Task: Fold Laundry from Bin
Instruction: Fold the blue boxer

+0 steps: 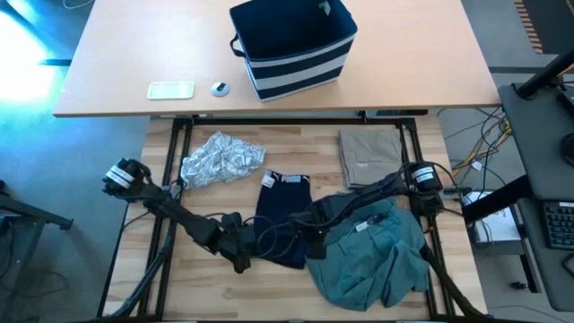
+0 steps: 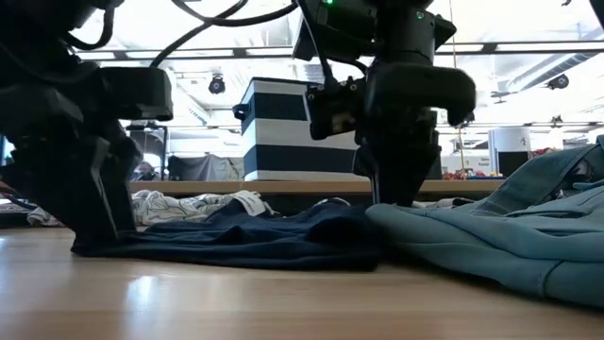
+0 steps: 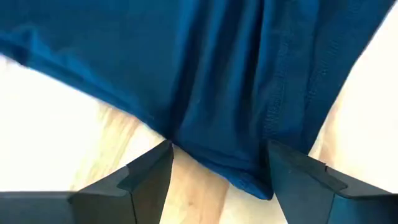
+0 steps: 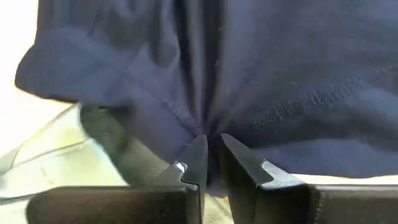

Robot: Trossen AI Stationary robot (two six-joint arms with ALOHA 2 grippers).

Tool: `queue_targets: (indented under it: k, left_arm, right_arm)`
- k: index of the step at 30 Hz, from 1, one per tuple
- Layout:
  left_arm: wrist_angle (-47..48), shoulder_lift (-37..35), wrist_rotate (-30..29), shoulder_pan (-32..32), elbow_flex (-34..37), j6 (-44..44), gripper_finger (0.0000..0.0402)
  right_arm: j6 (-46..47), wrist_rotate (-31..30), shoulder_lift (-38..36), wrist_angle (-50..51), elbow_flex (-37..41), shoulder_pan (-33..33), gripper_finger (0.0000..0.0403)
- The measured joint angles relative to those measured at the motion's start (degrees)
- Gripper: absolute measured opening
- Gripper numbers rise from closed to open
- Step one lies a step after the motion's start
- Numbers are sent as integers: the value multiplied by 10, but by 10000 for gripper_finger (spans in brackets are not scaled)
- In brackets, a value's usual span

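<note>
You see bright ceiling lights wash out the low view's upper frame, silhouetting both arms; blue glare floods the high view's upper left; wrist views blur, counter overexposed.

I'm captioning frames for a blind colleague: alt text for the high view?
Two arms meet over navy shorts on a wooden table, the left gripper open and the right gripper pinching the fabric. A striped bin stands behind.

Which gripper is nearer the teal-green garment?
Right. The right gripper sits at the teal-green garment's edge, pinching the navy garment; the left gripper is across that navy piece.
</note>
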State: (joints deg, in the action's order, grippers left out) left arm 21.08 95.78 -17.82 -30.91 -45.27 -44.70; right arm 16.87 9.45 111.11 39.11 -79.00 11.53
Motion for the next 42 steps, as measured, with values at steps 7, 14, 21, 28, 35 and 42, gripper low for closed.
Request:
queue_targets:
  k: [7, 14, 21, 28, 35, 42]
  left_arm:
    - [50, -102, 6, 1, 4, 17, 237]
    - [74, -191, -25, 7, 7, 18, 237]
    - [-25, -131, -20, 20, 12, 20, 237]
    - [-10, -28, 25, 16, 18, -8, 237]
    - [118, -105, 15, 24, -1, -12, 237]
    - [63, -223, -12, 41, 15, -8, 237]
  right_arm:
    - [-7, 34, -22, 0, -17, 1, 38]
    - [1, -36, -73, -3, -26, -15, 38]
    - [29, -78, -64, -41, 8, -100, 38]
    - [-70, -70, -16, -19, 48, -149, 38]
    - [-140, -114, -35, 54, 26, -193, 38]
    - [-138, -81, -91, 22, 7, -177, 38]
